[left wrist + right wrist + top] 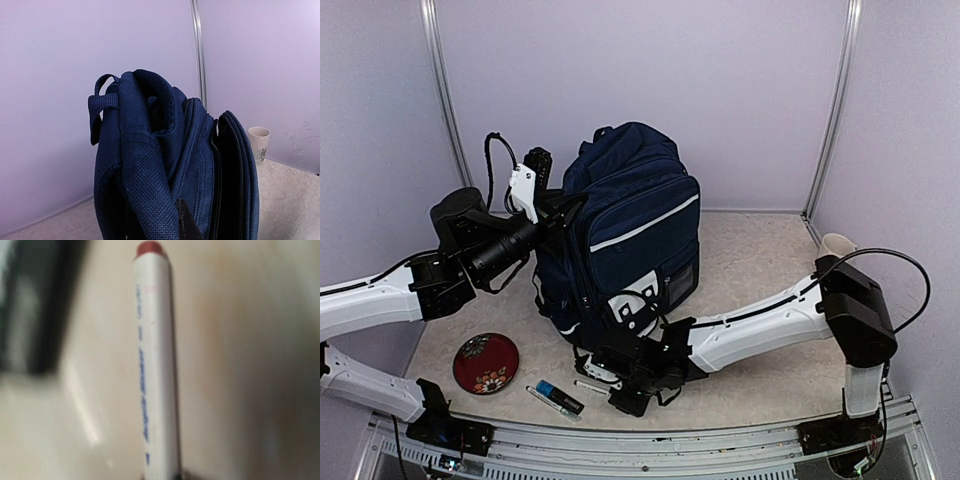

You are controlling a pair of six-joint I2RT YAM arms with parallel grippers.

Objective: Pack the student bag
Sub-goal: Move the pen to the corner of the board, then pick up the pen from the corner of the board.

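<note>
The student bag (630,230), navy blue with white stripes and a white patch, stands upright in the middle of the table. It fills the left wrist view (145,165) with its zip pockets gaping. My left gripper (558,208) is at the bag's upper left side, shut on a fold of its fabric. Both dark fingertips show. My right gripper (612,388) is low at the table in front of the bag. It is shut on the end of a white marker (155,365) with a red cap, which sticks out to the left (588,385).
A red patterned plate (485,362) lies at the front left. A blue and black item (558,397) lies next to the marker and shows blurred in the right wrist view (30,305). A paper cup (837,246) stands at the far right edge.
</note>
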